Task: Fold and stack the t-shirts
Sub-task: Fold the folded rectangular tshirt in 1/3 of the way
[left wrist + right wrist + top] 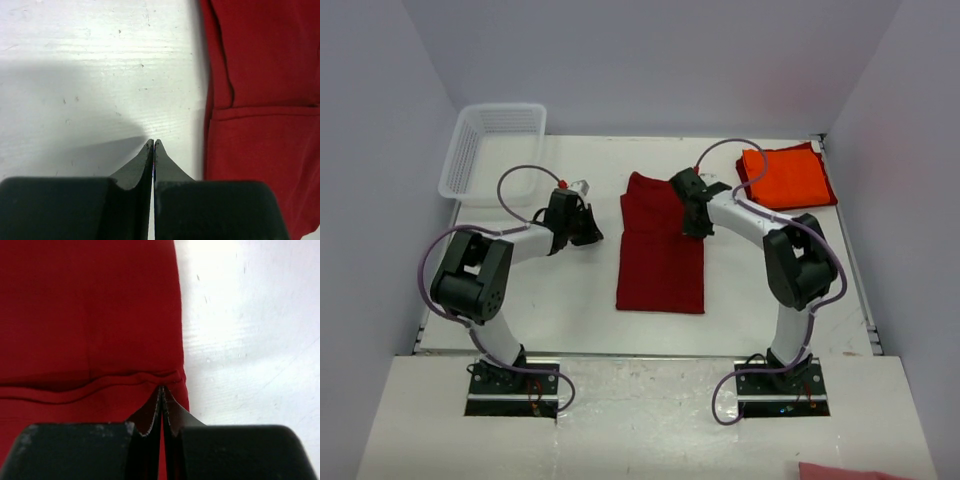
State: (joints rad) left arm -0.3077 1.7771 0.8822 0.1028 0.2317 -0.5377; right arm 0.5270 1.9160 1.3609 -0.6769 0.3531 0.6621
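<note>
The dark crimson t-shirt (pixel 660 255) lies flat mid-table as a long narrow rectangle, with a hem line across it (pixel 90 390). The bright orange t-shirt (pixel 788 177) lies folded at the back right corner. My left gripper (pixel 588 235) hangs shut over bare table just left of the crimson shirt (pixel 260 100); nothing sits between its fingertips (pixel 153 142). My right gripper (pixel 695 232) is shut low over the crimson shirt's right edge, its tips (pixel 163 388) meeting at the hem. No cloth shows lifted between them.
A white mesh basket (pixel 490 150) stands at the back left corner. White walls close in the table (pixel 560 310) on three sides. A pinkish cloth corner (pixel 850 472) shows at the bottom right, in front of the arm bases.
</note>
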